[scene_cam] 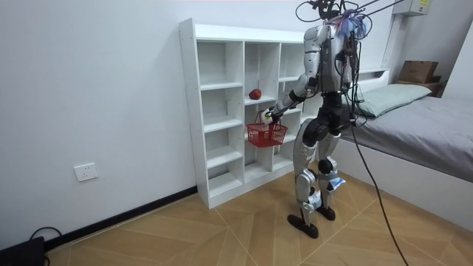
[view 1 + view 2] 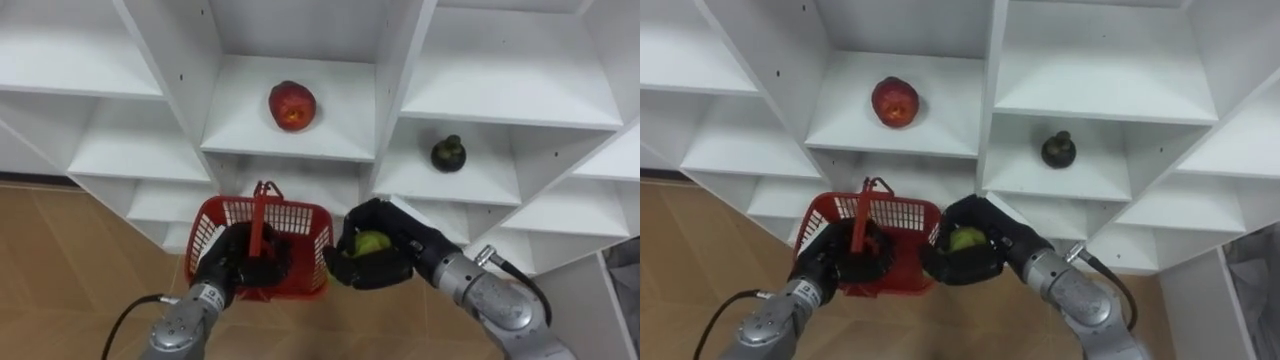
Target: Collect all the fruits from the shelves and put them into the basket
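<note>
Though half-hidden, round yellow-green fruit (image 2: 372,243)

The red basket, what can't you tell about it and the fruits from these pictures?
Inside of the red basket: eye views, left hand and handle cover it; contents unknown.
Green fruit: eye views, right hand wraps it; kind unclear.
Dark fruit: eye views, too small to name.

Both hands are black. The left hand (image 2: 233,264) and the right hand (image 2: 402,262) each join a silver-grey cylindrical wrist and forearm. A black cable loops off each forearm. In the room view, torso and legs are silver-grey with dark joints, and a tangle of dark cables crowns the head.
</note>
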